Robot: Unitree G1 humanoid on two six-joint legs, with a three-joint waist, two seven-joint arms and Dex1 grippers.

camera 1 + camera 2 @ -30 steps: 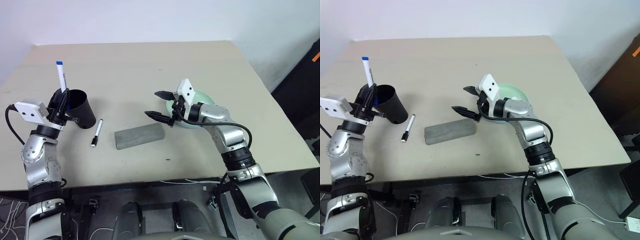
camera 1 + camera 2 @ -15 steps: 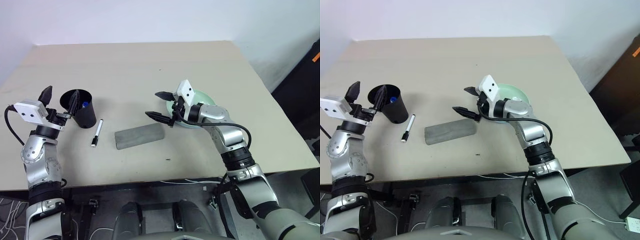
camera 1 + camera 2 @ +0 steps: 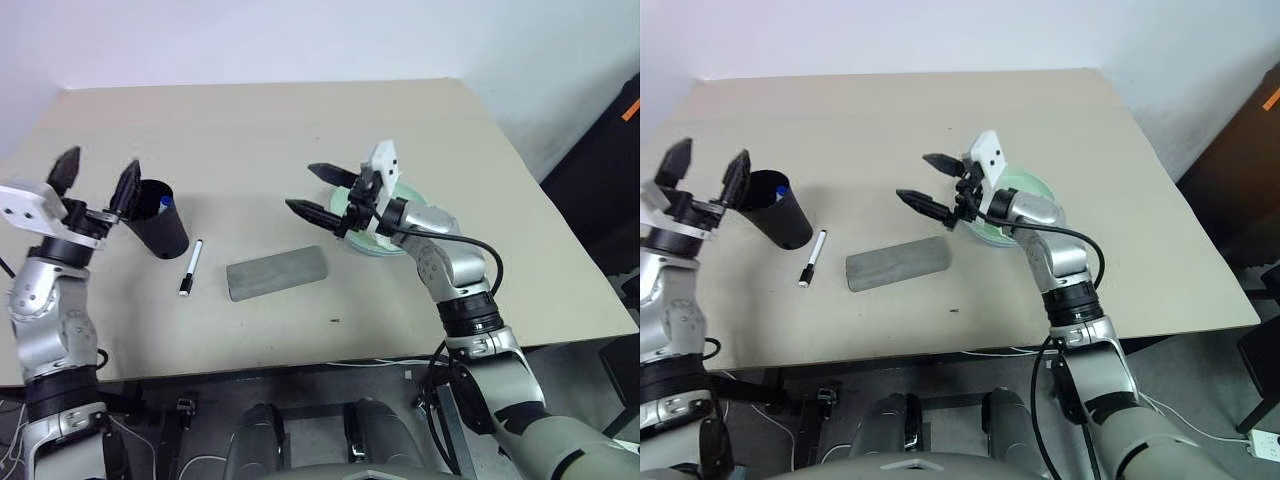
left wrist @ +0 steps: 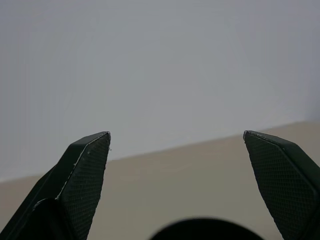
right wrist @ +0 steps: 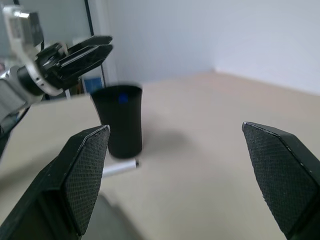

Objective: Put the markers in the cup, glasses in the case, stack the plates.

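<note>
Beige table carries cup, black-capped marker, case, plates (stacked).

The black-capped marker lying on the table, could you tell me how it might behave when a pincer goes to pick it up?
The black-capped marker looks slim and round, so a nudge would probably roll it across the flat table. It seems stiff and light, likely easy to lift. Lying flat, it offers little height to grip.

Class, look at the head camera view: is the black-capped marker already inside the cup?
No, the black-capped marker lies flat on the table beside the cup.
</note>
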